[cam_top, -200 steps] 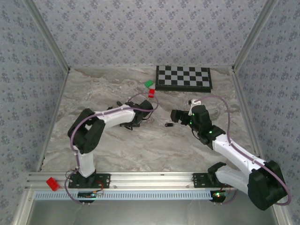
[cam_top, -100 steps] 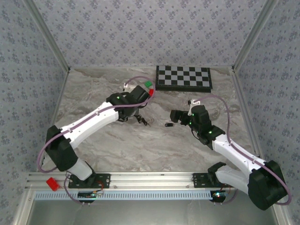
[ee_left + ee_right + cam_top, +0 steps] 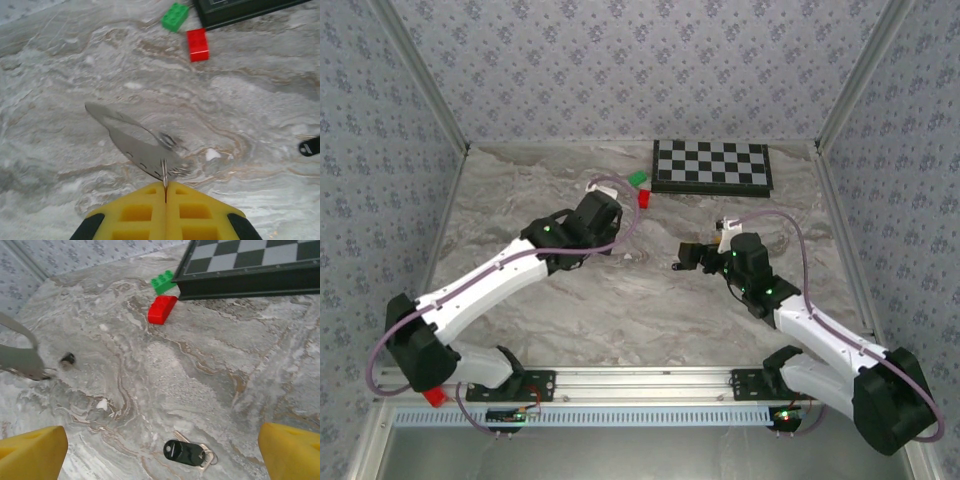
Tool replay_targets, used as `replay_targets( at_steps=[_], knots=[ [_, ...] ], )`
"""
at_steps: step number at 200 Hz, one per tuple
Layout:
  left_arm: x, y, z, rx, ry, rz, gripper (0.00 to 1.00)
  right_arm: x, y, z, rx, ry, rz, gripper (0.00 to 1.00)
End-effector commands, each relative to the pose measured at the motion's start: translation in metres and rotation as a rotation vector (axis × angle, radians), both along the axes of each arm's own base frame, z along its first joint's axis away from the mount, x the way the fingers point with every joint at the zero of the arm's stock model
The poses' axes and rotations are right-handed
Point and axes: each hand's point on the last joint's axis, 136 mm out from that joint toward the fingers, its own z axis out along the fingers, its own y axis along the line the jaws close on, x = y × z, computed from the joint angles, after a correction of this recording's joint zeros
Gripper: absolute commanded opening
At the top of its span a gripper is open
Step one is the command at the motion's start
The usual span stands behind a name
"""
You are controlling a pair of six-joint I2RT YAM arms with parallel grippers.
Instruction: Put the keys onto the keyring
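Note:
My left gripper (image 3: pixel 165 186) is shut on the keyring (image 3: pixel 164 171), a thin silvery wire seen edge-on between the yellow pads (image 3: pixel 135 212), held well above the marble table over its own grey shadow. One key (image 3: pixel 184 452) with a black oval head and a short silver blade lies flat on the table, with a small metal loop at its head end. My right gripper (image 3: pixel 160 435) hovers open over it, with the pads (image 3: pixel 30 452) wide on either side. From above, the key (image 3: pixel 677 266) lies just left of the right gripper (image 3: pixel 688 256), and the left gripper (image 3: pixel 610 243) is further left.
A red block (image 3: pixel 198 44) and a green block (image 3: pixel 174 16) lie beyond the left gripper, next to the chessboard (image 3: pixel 712 166) at the back. A small dark thing (image 3: pixel 67 359) shows near the left gripper's shadow; what it is I cannot tell. Patterned walls enclose the table.
The left arm has unfolded and stretched out, and its gripper has risen and drawn a little back with the keyring. The right gripper has shifted slightly towards the key. The key has not moved.

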Motion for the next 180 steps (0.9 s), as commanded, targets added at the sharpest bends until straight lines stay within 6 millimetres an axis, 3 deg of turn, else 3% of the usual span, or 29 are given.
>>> replay_targets(
  at_steps=[1,21,39,76,90,113,151,180],
  knots=[
    [0.001,-0.028,0.025,-0.122,-0.053,-0.143,0.00,-0.005,0.017,0.022,0.012,-0.057,0.084,1.00],
    [-0.005,-0.038,0.025,-0.193,-0.005,-0.224,0.00,-0.010,0.025,0.028,0.003,-0.075,0.129,0.98],
    [-0.008,-0.044,0.032,-0.301,0.003,-0.300,0.00,-0.017,0.031,0.044,0.036,-0.135,0.181,0.82],
    [-0.015,-0.046,0.056,-0.495,-0.032,-0.423,0.00,-0.022,0.035,0.076,0.068,-0.201,0.217,0.75],
    [-0.021,-0.049,0.064,-0.542,-0.046,-0.484,0.00,-0.024,0.045,0.082,0.082,-0.194,0.270,0.59],
    [-0.027,-0.051,0.073,-0.575,-0.061,-0.553,0.00,-0.023,0.061,0.095,0.116,-0.186,0.348,0.45],
    [-0.027,-0.054,0.089,-0.648,-0.101,-0.623,0.00,-0.016,0.078,0.120,0.164,-0.191,0.427,0.47],
    [-0.032,-0.059,0.098,-0.694,-0.102,-0.688,0.00,-0.012,0.085,0.140,0.248,-0.182,0.484,0.42]
  ],
)
